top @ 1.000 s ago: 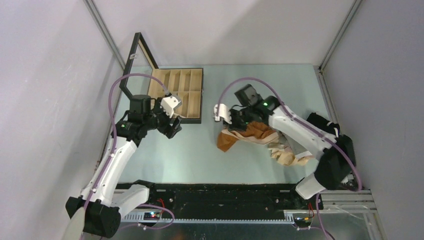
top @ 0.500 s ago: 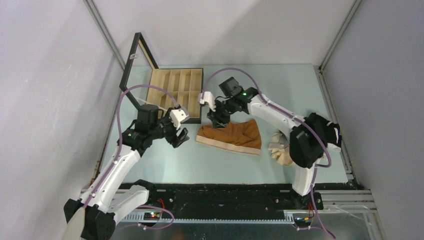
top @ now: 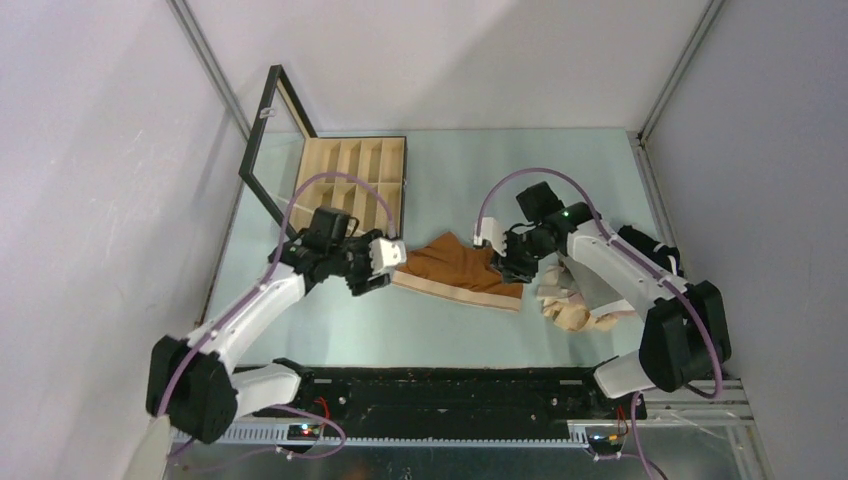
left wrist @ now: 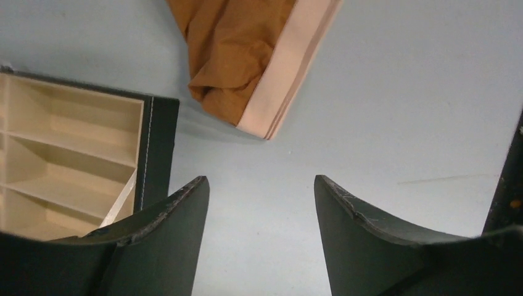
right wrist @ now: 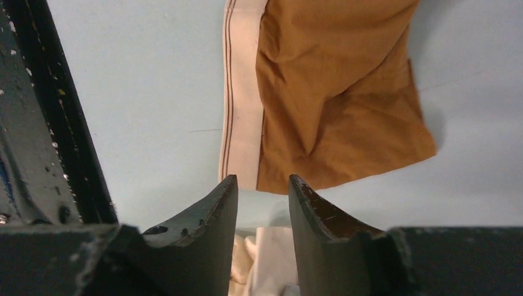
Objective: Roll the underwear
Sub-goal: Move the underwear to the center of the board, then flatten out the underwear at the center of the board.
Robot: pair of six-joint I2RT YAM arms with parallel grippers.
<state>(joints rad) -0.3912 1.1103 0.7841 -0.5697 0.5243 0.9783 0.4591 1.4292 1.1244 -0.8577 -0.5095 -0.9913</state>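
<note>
The rust-brown underwear (top: 455, 268) lies spread on the table with its pale waistband toward the near edge; it also shows in the left wrist view (left wrist: 237, 52) and the right wrist view (right wrist: 333, 92). My left gripper (top: 383, 268) is open and empty just left of the garment's left corner. My right gripper (top: 507, 268) is open and empty at the garment's right edge, its fingertips (right wrist: 229, 185) just short of the waistband corner. A beige garment (top: 570, 305) lies crumpled to the right, also showing in the right wrist view (right wrist: 262, 259). A black garment with white trim (top: 650, 250) lies partly behind the right arm.
The black-framed wooden box (top: 352, 185) with compartments stands open at the back left, its lid (top: 262, 130) raised; its corner is close to my left gripper (left wrist: 157, 142). Grey walls enclose the table. A black rail (top: 440, 385) runs along the near edge.
The right gripper partly opened above the rust-brown underwear, now spread flat, and moved from its far left corner to its right edge. The left gripper moved right, up to the garment's left corner.
</note>
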